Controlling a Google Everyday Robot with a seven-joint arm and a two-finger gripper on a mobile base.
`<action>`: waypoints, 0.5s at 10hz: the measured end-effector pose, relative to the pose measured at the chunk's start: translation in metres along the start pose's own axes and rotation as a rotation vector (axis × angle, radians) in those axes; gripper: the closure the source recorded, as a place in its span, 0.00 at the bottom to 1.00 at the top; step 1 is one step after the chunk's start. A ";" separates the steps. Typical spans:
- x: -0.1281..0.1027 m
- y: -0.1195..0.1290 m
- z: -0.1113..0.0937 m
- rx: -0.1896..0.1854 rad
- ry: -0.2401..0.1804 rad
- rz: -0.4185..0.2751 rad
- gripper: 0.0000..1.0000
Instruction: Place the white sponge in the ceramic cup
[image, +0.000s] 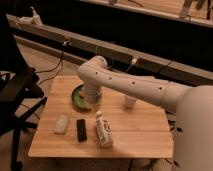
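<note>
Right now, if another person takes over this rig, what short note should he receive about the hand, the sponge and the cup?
Hand: high above the green bowl, away from the sponge.
White sponge: lying on the table near its front left, just left of the black bar, not held.
Ceramic cup: standing right of the bowl, partly hidden behind the arm.
Done: nothing yet; the sponge is not picked up.
Left: bring the hand to the sponge, grasp it, carry it across to the cup and release it inside.
</note>
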 end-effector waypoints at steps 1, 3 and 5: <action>-0.002 -0.002 0.000 -0.002 -0.002 0.023 0.51; -0.003 -0.004 0.004 0.013 0.005 0.031 0.31; -0.011 -0.015 0.010 0.056 0.011 -0.065 0.20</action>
